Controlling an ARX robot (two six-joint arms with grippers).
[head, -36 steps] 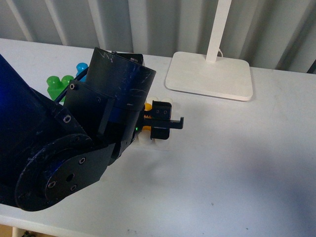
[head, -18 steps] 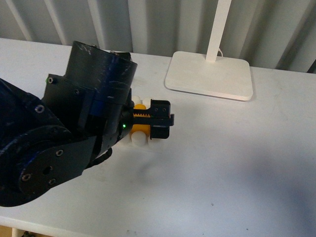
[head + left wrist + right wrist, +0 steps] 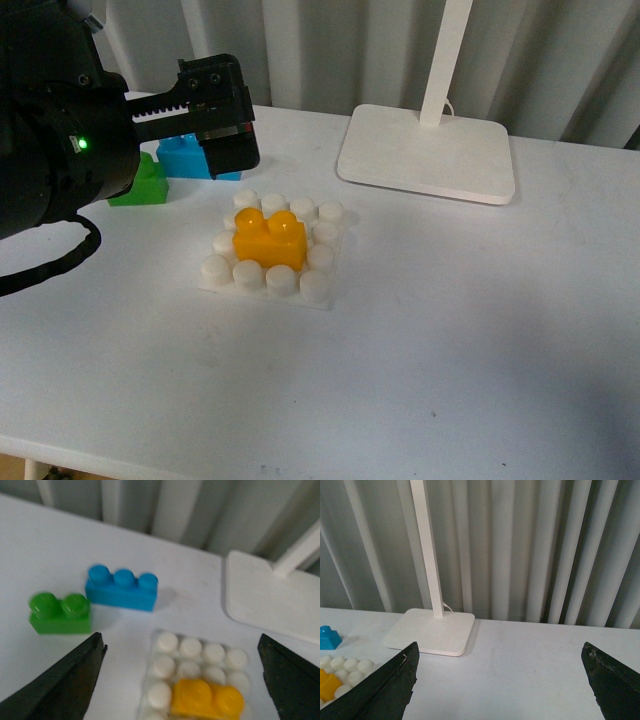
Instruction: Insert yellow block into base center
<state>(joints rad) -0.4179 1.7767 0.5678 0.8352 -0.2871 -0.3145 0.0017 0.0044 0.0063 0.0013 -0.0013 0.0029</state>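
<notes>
The yellow block (image 3: 269, 240) sits on the middle studs of the white studded base (image 3: 318, 286), ringed by white studs. It shows in the left wrist view (image 3: 207, 699) on the base (image 3: 165, 666) and at the edge of the right wrist view (image 3: 327, 684). My left gripper (image 3: 222, 110) is open and empty, raised above and behind-left of the base; in its wrist view (image 3: 182, 680) the jaws stand wide apart over the base. My right gripper (image 3: 500, 690) is open and empty over bare table, and is out of the front view.
A green two-stud brick (image 3: 140, 183) and a blue three-stud brick (image 3: 188, 157) lie behind-left of the base; both show in the left wrist view, green (image 3: 60, 614) and blue (image 3: 121, 588). A white lamp foot (image 3: 426, 153) with a pole stands at the back.
My left gripper has let go of the yellow block and risen up and back to the left. The block stays seated on the base, now uncovered.
</notes>
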